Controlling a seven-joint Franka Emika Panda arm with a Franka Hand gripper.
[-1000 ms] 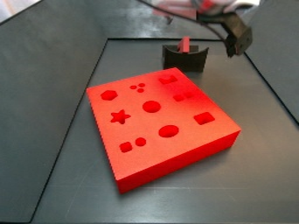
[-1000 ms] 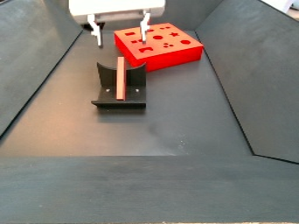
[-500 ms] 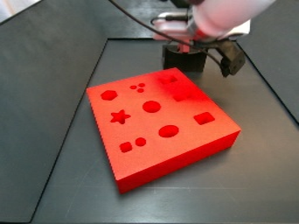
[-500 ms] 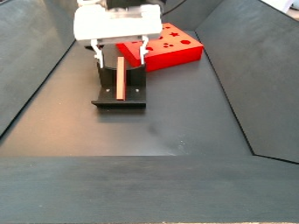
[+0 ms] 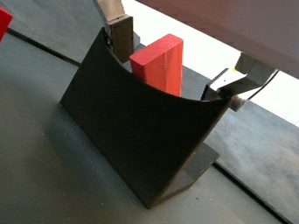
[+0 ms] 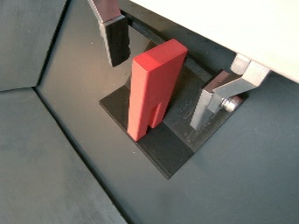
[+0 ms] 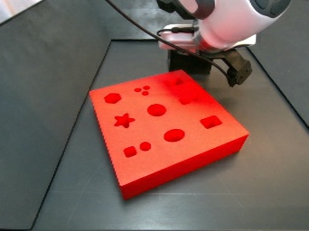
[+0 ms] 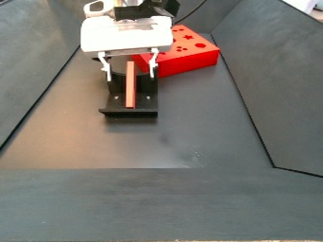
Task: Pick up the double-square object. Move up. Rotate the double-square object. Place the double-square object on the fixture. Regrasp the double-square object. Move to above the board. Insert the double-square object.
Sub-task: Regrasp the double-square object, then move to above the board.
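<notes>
- the gripper [image 6: 170, 74] hangs low over the fixture [image 6: 163, 149], its two fingers spread apart and straddling the double-square object [image 6: 153, 87]; nothing is clamped yet.
- in both wrist views a gap shows on each side of the piece: one finger [image 5: 121, 35] stands clear of one face, and the opposite finger [image 5: 230, 87] stands off the other face, somewhat farther away by my reading.
- the double-square object [image 5: 163, 65] sits midway between the pads, so it lies straight in the closing line of the jaws rather than off to one side of them.
- its long axis runs up out of the fixture toward the gripper's palm, leaning against the fixture's upright wall rather than lying flat; the closing direction crosses that axis, which is what a regrasp needs.
- in a side view the gripper [image 8: 127, 62] is seen directly above the object [image 8: 128, 84], which runs along the fixture [image 8: 130, 109] away from the gripper body.
- outward from the gripper, the board [image 8: 183, 47] lies just behind the fixture, close by but apart from the fingers; in a side view the board [image 7: 163, 131] fills the near ground and hides hardly any of the fixture [image 7: 205, 72], with the gripper beyond its far edge.
- judging from this, the step in hand is the regrasp: the fingers need only come together on the piece, and the uneven gaps could nudge it sideways as they meet.
</notes>
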